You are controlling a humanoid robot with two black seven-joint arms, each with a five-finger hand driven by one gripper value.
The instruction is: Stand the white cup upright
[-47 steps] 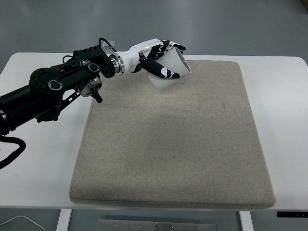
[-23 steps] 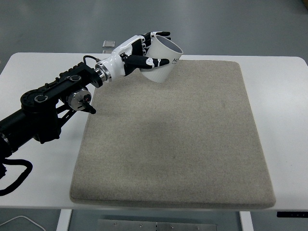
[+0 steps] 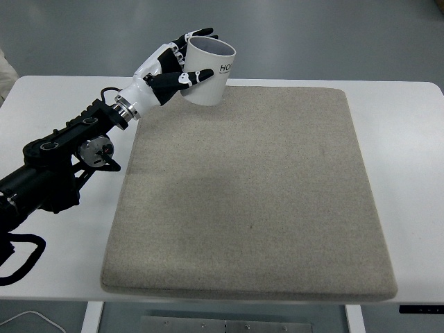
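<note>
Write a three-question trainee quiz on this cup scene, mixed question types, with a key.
1. True or false: the white cup lies on its side on the grey mat.
2. Which hand grips the cup? A) left hand B) right hand C) a person's hand
3. Fill in: the cup's open mouth faces mostly ____.

Key
1. False: the left hand holds it near the mat's far left corner, close to upright and slightly tilted. Its base does not touch the mat.
2. A: the arm enters from the picture's left edge.
3. Up.
</note>
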